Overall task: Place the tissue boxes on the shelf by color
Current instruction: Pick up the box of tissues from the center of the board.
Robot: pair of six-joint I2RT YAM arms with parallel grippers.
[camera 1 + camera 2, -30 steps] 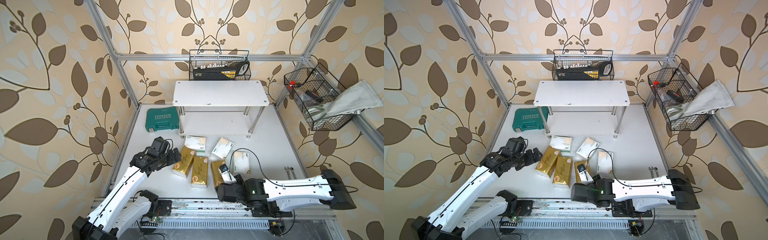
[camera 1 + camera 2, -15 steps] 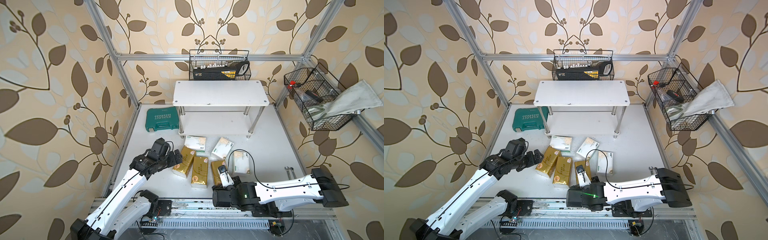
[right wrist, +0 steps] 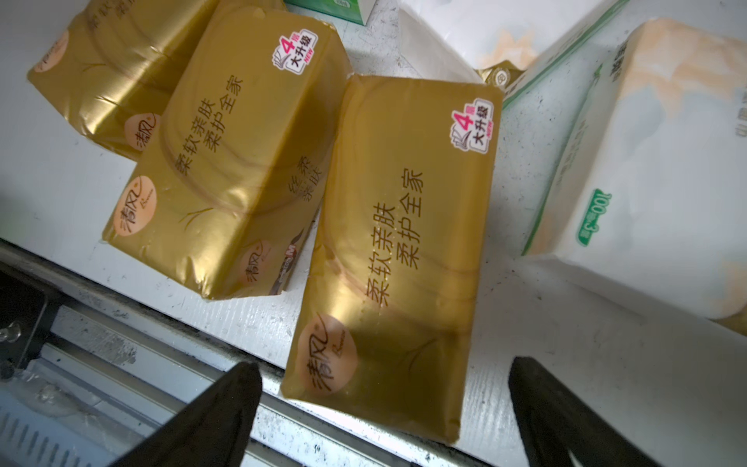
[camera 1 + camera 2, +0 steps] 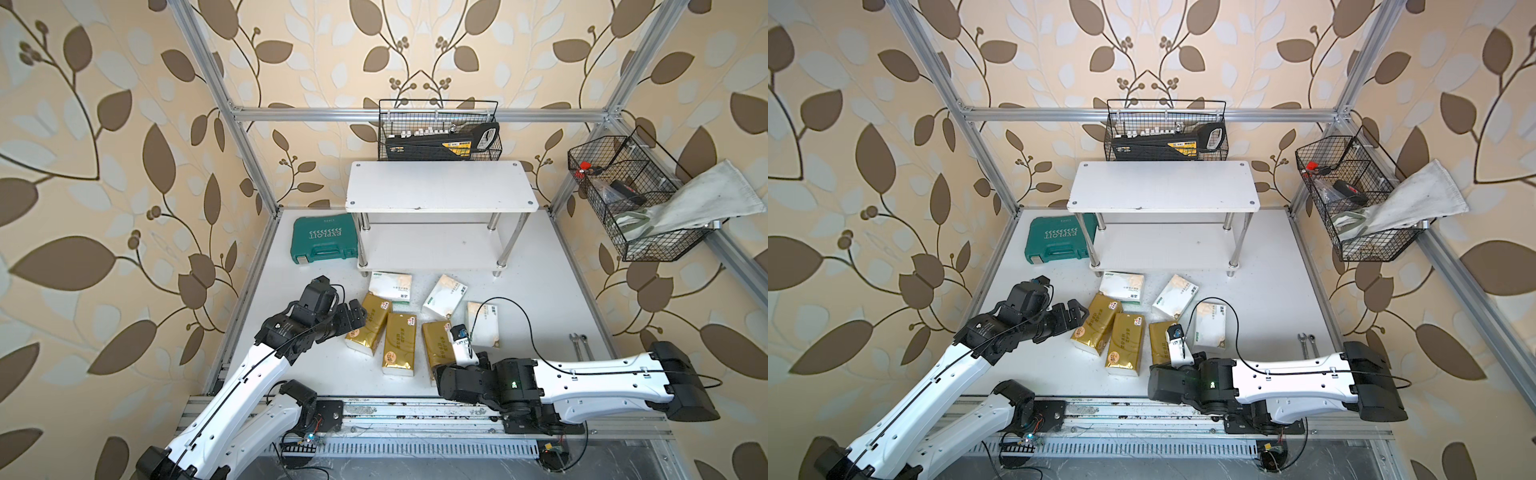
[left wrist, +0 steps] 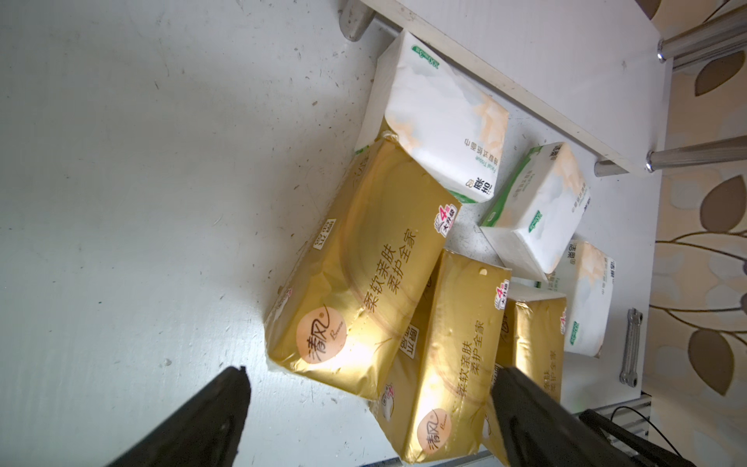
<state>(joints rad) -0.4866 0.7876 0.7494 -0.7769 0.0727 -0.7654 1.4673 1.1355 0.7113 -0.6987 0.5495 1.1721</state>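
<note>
Three gold tissue boxes lie side by side near the table's front: left [image 4: 368,324], middle [image 4: 400,345], right [image 4: 435,345]. Behind them lie three white tissue boxes [image 4: 390,284] [image 4: 444,295] [image 4: 482,324]. The shelf [image 4: 440,187] stands at the back with both boards bare. My left gripper [image 5: 372,372] [image 4: 353,316] is open beside the near-left end of the left gold box [image 5: 364,258], not touching it. My right gripper [image 3: 384,366] is open and hovers over the near end of the right gold box [image 3: 400,250]; in both top views its wrist hides the fingers.
A teal tool case [image 4: 325,239] lies left of the shelf. Black wire baskets hang on the back wall [image 4: 440,133] and the right wall [image 4: 636,208], the right one with a cloth. Wrenches [image 4: 579,345] lie at the right. A metal rail [image 4: 415,411] borders the front edge.
The right wrist has stayed roughly in place, at the near end of the right gold box. The left gripper has crept slightly right toward the left gold box. Both stayed open.
</note>
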